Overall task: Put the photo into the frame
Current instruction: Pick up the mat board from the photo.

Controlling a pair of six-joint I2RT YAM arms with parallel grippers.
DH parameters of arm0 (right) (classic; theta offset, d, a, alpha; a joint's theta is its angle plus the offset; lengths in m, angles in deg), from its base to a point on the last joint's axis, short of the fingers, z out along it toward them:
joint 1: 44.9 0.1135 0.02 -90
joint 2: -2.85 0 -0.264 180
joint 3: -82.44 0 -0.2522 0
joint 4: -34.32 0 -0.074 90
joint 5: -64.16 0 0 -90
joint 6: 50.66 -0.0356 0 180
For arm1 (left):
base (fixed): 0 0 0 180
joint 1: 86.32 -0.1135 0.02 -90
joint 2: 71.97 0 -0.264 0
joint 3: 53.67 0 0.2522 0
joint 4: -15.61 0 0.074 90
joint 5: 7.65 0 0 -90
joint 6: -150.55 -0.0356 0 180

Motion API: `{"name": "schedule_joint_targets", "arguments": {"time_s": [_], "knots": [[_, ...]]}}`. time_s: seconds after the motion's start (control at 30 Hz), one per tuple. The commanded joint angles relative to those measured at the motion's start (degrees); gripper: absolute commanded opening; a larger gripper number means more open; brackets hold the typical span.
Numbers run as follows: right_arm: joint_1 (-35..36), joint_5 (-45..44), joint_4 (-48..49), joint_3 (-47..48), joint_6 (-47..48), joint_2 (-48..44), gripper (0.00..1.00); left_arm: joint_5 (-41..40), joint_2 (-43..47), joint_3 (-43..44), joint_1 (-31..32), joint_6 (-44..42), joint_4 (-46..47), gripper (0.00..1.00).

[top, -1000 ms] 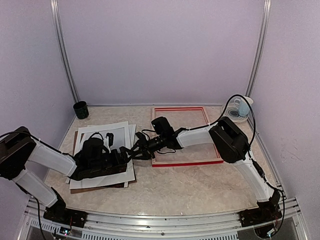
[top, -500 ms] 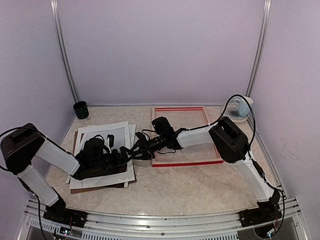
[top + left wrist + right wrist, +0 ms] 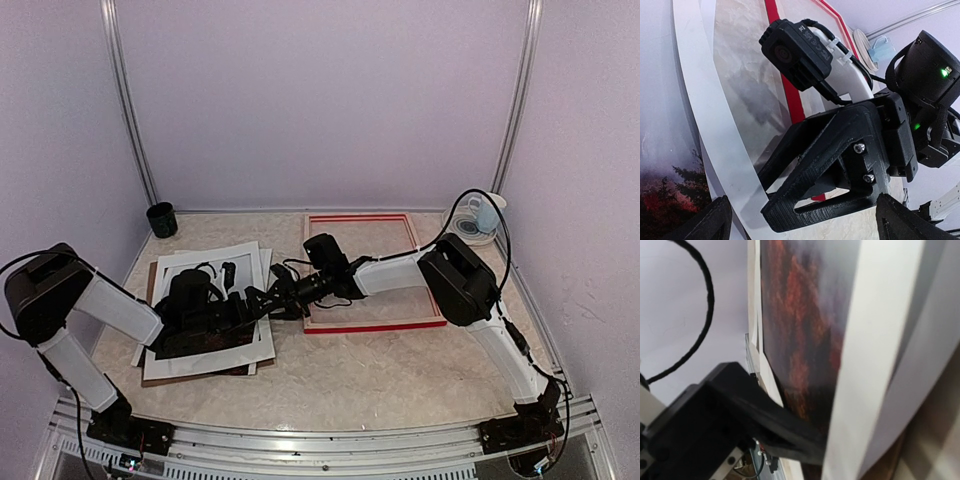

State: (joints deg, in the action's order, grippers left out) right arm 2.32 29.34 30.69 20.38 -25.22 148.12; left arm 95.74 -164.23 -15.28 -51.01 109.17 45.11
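Toward the left edge of the table (image 3: 330, 385), the photo (image 3: 800, 330) lies face up under a white mat (image 3: 245, 257), which sits on a brown backing board (image 3: 195, 374). The left hand (image 3: 240, 312) hovers low over this stack with its fingers spread wide. The right hand (image 3: 262, 298) reaches across from the right, its tips at the stack's right edge; how far apart they stand I cannot tell. Right of the stack and apart from it, the red frame (image 3: 370, 326) lies flat. A dark cup (image 3: 161, 219) stands in the far left corner.
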Motion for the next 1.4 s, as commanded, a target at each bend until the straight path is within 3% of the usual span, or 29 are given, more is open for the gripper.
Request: {"name": "schedule_joint_targets", "arguments": {"time_s": [0.0, 0.3, 0.67, 0.8, 1.37], "knots": [[-0.4, 0.1, -3.4, -2.2, 1.5, 2.3, 0.35, 1.9, -1.5, 1.3, -0.3, -0.9, 1.0, 0.99], [-0.5, 0.4, -3.6, -1.9, 1.6, 2.5, 0.32, 1.8, -1.3, 1.4, -0.3, -1.0, 0.7, 0.99], [-0.5, 0.6, -2.3, -2.6, 0.8, 2.6, 0.05, 1.2, 1.5, 0.3, -0.8, -1.2, 0.4, 0.99], [-0.6, 0.5, -2.3, -2.5, 0.7, 2.4, 0.0, 1.2, 3.4, 0.2, -1.1, -1.7, -0.8, 0.99], [-2.6, -1.2, -5.6, -4.3, 4.0, -3.8, 0.0, -9.5, 20.3, -0.4, -1.8, -7.9, -13.0, 0.99]]}}
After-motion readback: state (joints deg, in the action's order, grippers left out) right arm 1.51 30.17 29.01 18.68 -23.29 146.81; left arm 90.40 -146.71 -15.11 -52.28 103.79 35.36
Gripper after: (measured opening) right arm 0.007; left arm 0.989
